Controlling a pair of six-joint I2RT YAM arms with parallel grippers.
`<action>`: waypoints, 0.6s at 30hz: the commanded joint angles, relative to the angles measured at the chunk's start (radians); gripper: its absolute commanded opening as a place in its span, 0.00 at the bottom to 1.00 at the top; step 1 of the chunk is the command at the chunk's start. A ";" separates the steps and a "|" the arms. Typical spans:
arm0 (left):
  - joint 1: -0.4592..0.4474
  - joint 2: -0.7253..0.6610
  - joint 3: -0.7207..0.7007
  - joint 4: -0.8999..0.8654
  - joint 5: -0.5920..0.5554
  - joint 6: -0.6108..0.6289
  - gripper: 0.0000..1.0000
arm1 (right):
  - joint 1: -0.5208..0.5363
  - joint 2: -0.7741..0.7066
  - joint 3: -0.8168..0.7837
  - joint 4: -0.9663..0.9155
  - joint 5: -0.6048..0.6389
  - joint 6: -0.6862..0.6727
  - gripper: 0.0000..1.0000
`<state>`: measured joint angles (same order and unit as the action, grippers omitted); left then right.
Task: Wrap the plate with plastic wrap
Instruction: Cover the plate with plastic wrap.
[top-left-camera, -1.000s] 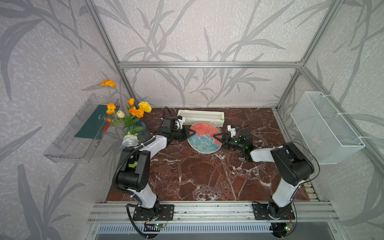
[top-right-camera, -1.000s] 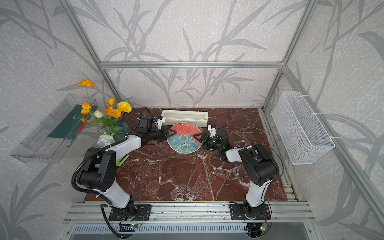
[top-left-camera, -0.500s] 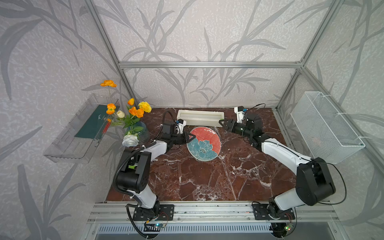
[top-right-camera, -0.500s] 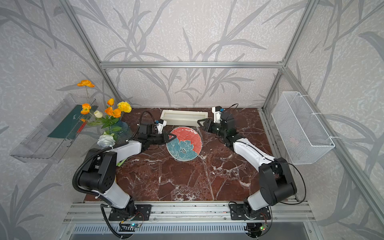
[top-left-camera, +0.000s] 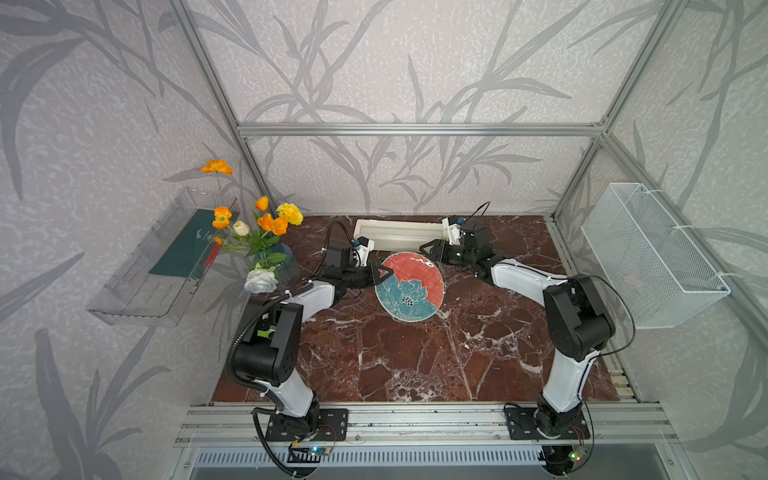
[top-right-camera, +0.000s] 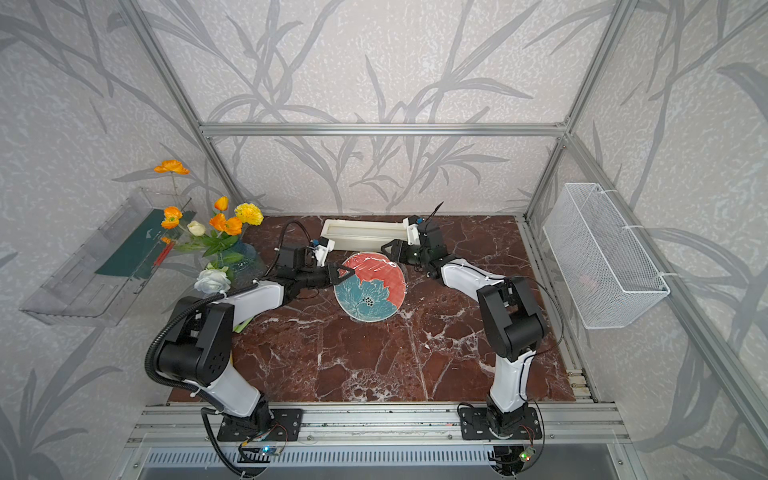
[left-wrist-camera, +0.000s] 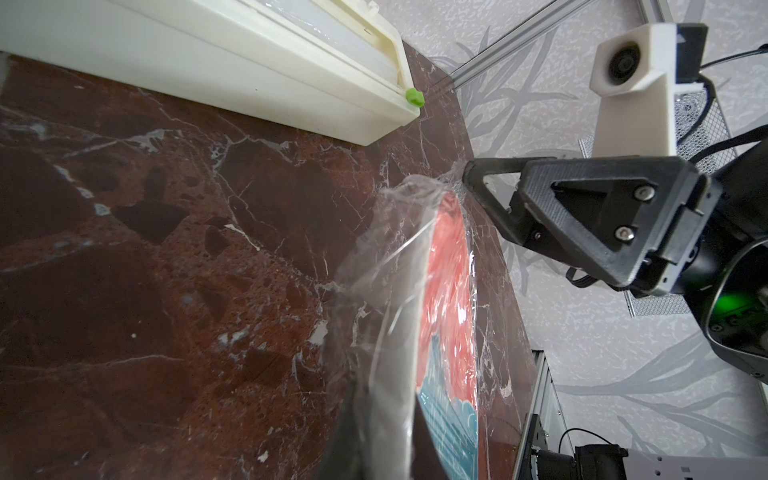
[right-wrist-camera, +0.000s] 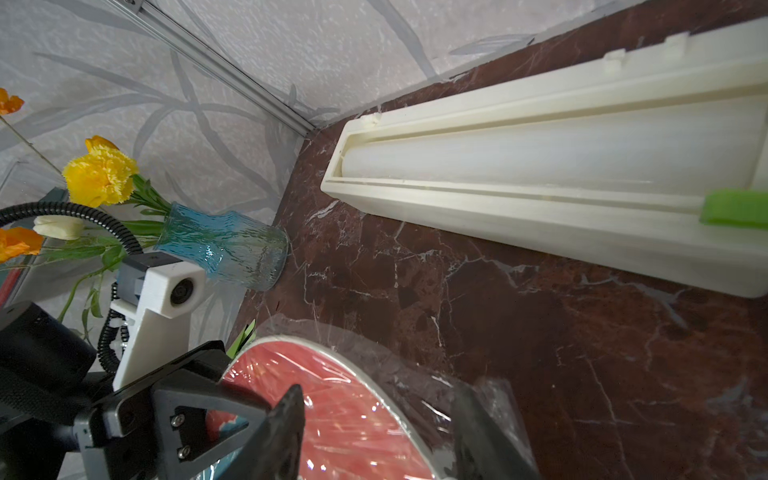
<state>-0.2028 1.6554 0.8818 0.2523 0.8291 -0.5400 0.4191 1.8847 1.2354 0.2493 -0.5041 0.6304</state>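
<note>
Plate before dispenser box (vase left, basket right).

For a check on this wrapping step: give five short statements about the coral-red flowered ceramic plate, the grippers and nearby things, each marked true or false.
1. Glossy transparent plastic wrap covers the round coral-red ceramic plate. True.
2. The left gripper is open, clear of the plate. False: it is shut on the plate's rim.
3. The right gripper is open at the plate's far rim. True.
4. The long cream-white dispenser box lies nearer the arm bases than the plate. False: it lies behind the plate, at the marble table's far edge.
5. The blue glass vase stands in the white wire basket. False: it stands on the table.
</note>
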 joint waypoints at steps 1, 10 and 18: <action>-0.004 -0.077 0.034 0.123 0.085 -0.042 0.00 | 0.006 0.019 0.001 0.044 -0.039 0.001 0.55; -0.004 -0.070 0.031 0.165 0.065 -0.068 0.00 | 0.013 0.014 -0.187 0.266 -0.097 0.166 0.52; -0.004 -0.060 -0.009 0.281 0.020 -0.133 0.00 | 0.020 -0.017 -0.277 0.312 -0.099 0.185 0.51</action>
<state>-0.2028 1.6554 0.8646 0.3305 0.8177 -0.5957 0.4301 1.8889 0.9794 0.5114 -0.5709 0.7872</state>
